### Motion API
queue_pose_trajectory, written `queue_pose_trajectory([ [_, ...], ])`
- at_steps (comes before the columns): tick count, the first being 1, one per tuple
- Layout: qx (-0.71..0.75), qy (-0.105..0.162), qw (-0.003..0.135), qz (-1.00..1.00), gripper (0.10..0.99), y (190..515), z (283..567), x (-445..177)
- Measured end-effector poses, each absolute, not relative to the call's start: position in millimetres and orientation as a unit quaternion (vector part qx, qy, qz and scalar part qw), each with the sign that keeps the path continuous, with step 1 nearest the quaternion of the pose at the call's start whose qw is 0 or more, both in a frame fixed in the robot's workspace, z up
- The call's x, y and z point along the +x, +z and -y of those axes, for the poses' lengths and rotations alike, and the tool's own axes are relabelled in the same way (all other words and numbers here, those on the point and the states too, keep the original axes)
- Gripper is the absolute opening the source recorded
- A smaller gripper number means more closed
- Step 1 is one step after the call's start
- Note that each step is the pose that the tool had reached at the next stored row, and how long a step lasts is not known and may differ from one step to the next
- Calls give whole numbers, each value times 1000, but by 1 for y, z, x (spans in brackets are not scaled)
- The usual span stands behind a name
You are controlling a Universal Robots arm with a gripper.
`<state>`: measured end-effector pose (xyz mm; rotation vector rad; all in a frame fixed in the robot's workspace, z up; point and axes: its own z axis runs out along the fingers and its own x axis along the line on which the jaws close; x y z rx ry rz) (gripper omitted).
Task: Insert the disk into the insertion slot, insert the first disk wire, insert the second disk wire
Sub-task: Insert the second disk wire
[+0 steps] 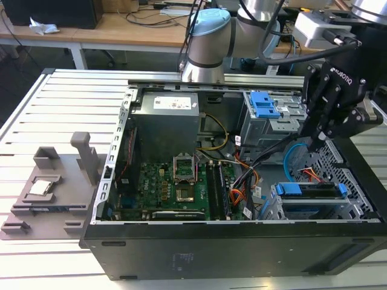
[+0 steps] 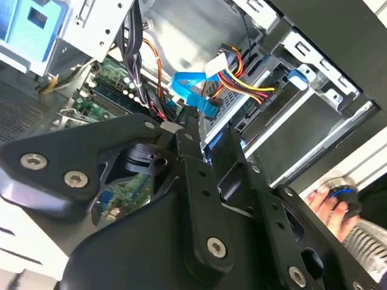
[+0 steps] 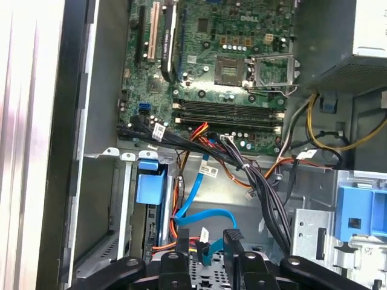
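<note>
Closest to me, the disk (image 1: pixel 311 192) already sits in the insertion slot (image 1: pixel 296 211), blue carrier ends showing, so that step looks done. Just behind it the fingers (image 1: pixel 315 144) reach down into the case, part open around the second disk wire (image 3: pixel 202 214) near its connector, not yet gripping it. The first disk wire (image 1: pixel 309 175) lies just below the fingers; whether it is seated I cannot tell.

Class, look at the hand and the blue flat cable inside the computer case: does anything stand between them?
Nothing visible stands between them. In the first wrist view the hand sits right at the looping second disk wire. A bundle of black cables runs beside the loop, not across the way.
</note>
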<state>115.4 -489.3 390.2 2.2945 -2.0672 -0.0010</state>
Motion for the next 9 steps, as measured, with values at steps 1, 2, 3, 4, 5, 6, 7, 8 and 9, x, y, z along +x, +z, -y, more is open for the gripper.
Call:
queue_pose_trajectory([
  [1,750,0,27,661,361,389,489,115],
  [2,753,1,27,658,361,389,489,116],
  [3,754,1,28,656,361,387,489,117],
  [4,754,2,29,656,361,386,487,118],
  [5,754,3,29,656,361,385,485,121],
  [6,755,3,30,655,361,383,484,122],
  [7,755,5,32,655,361,383,484,122],
  [8,756,8,35,654,361,380,484,122],
  [9,756,9,37,653,361,378,484,123],
])
